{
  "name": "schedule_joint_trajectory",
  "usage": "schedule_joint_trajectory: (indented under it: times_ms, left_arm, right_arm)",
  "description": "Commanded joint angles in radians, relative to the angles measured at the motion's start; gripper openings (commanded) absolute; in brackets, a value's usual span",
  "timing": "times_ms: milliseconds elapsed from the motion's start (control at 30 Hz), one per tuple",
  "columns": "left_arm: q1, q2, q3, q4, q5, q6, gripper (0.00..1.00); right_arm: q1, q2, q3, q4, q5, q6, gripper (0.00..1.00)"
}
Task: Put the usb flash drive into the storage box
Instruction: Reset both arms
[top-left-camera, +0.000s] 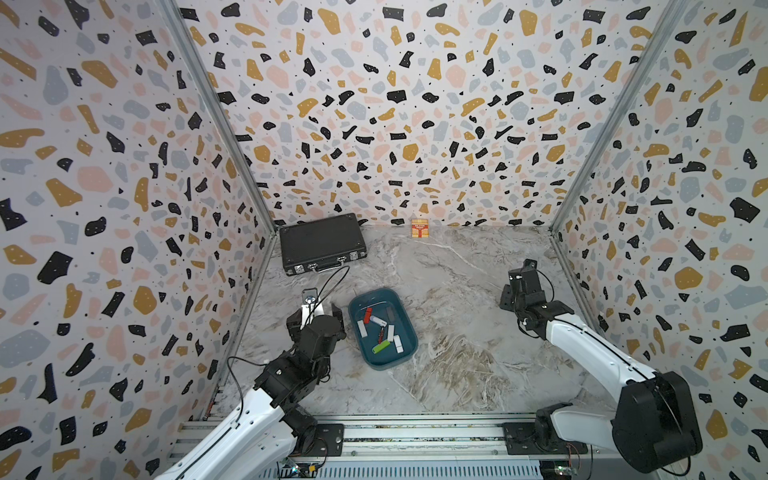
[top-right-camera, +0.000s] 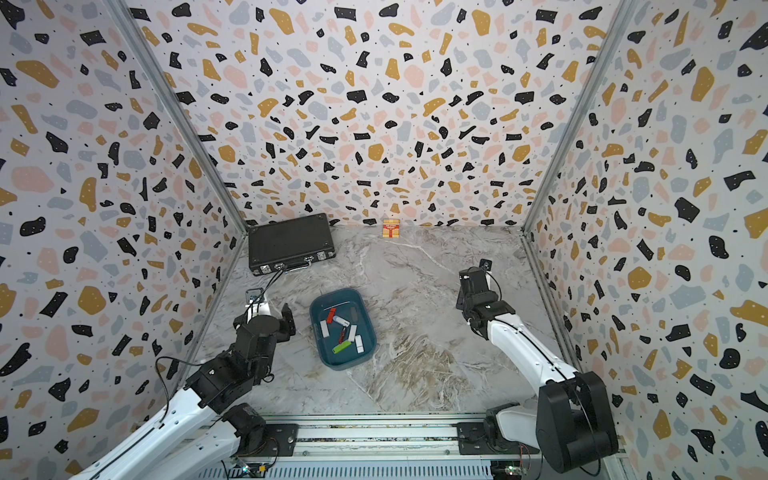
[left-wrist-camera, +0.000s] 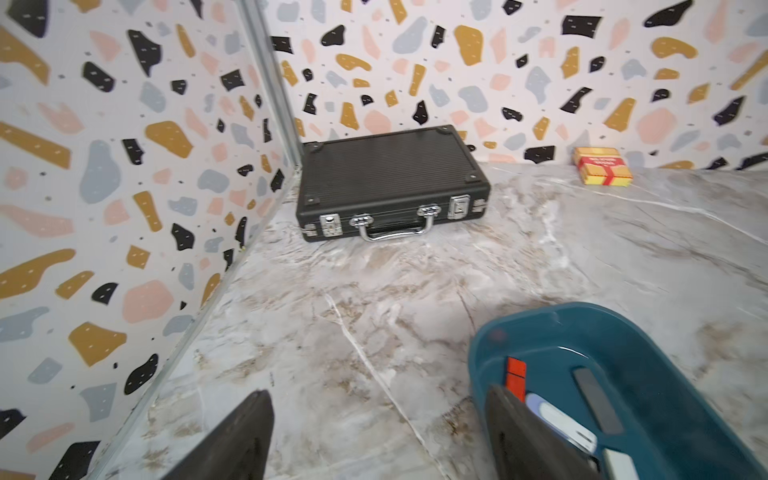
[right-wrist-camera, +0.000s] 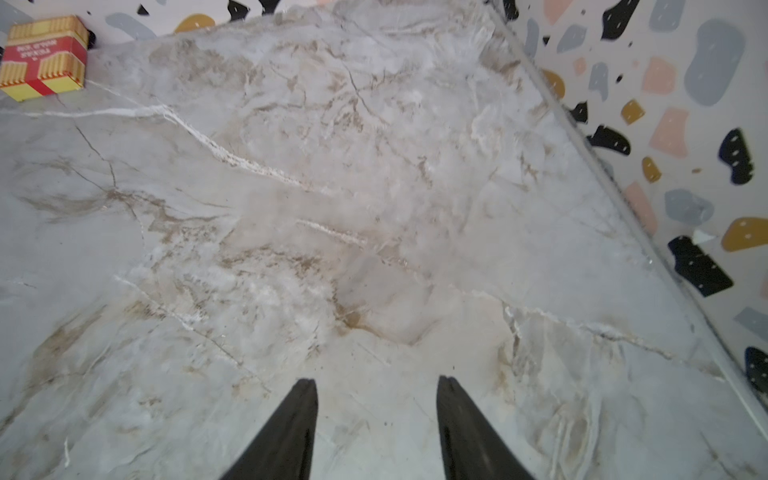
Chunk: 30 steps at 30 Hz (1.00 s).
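While the red label on the carton is partly readable, the left tool, beside the storage box of usb flash drives, and the right tool stand apart, empty.

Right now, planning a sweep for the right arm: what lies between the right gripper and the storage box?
Nothing: both top views show only bare marble tabletop between the right gripper and the storage box.
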Motion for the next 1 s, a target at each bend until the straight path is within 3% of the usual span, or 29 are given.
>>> schedule_joint_trajectory:
  times_ms: [0,33,167,367,400,500,533,600,633,667,733,767,800,833,900,933,967]
  left_arm:
    - [0.076,-0.024,-0.098,0.295,0.020,0.144,0.88]
    - [0.099,-0.013,-0.123,0.335,0.050,0.151,0.92]
    - [0.162,0.153,-0.169,0.512,0.053,0.224,0.93]
    - [0.283,0.477,-0.238,0.904,0.179,0.288,0.93]
    - [0.315,0.532,-0.230,0.967,0.211,0.291,0.92]
    - [0.362,0.620,-0.150,0.910,0.317,0.328,0.90]
    - [0.384,0.669,-0.160,0.962,0.346,0.324,0.90]
    - [0.447,0.837,-0.196,1.244,0.392,0.315,0.90]
    - [0.448,0.830,-0.196,1.212,0.400,0.314,0.91]
    - [0.449,0.770,-0.167,1.054,0.426,0.289,0.91]
    - [0.454,0.769,-0.151,1.040,0.467,0.301,0.90]
    - [0.454,0.791,-0.167,1.102,0.479,0.313,0.92]
    - [0.454,0.799,-0.174,1.125,0.490,0.318,0.94]
    - [0.454,0.796,-0.167,1.101,0.493,0.316,0.94]
    - [0.461,0.783,-0.154,1.052,0.505,0.310,0.96]
    - [0.462,0.786,-0.155,1.061,0.507,0.310,0.96]
    - [0.462,0.790,-0.160,1.077,0.507,0.310,0.99]
  right_arm:
    - [-0.003,-0.013,-0.133,0.229,0.158,-0.160,0.54]
    - [-0.009,-0.018,-0.126,0.202,0.187,-0.157,0.55]
    - [-0.012,0.028,-0.123,0.289,0.233,-0.260,0.55]
    - [-0.046,0.157,-0.315,0.798,0.277,-0.403,0.56]
    - [-0.057,0.145,-0.325,0.809,0.230,-0.413,0.56]
    - [-0.105,0.184,-0.407,1.026,0.199,-0.416,0.56]
    - [-0.123,0.219,-0.432,1.133,0.166,-0.432,0.56]
    - [-0.126,0.194,-0.400,0.996,0.066,-0.430,0.54]
    - [-0.131,0.217,-0.413,1.065,0.042,-0.447,0.53]
    - [-0.131,0.244,-0.436,1.152,0.021,-0.471,0.54]
    - [-0.167,0.220,-0.432,1.063,-0.068,-0.432,0.54]
    - [-0.199,0.297,-0.440,1.181,-0.107,-0.423,0.81]
    - [-0.207,0.323,-0.438,1.215,-0.128,-0.435,1.00]
    - [-0.213,0.264,-0.392,1.003,-0.145,-0.408,1.00]
    - [-0.242,0.316,-0.411,1.147,-0.198,-0.410,1.00]
    - [-0.245,0.271,-0.388,1.014,-0.195,-0.391,1.00]
    - [-0.250,0.268,-0.387,1.024,-0.203,-0.385,1.00]
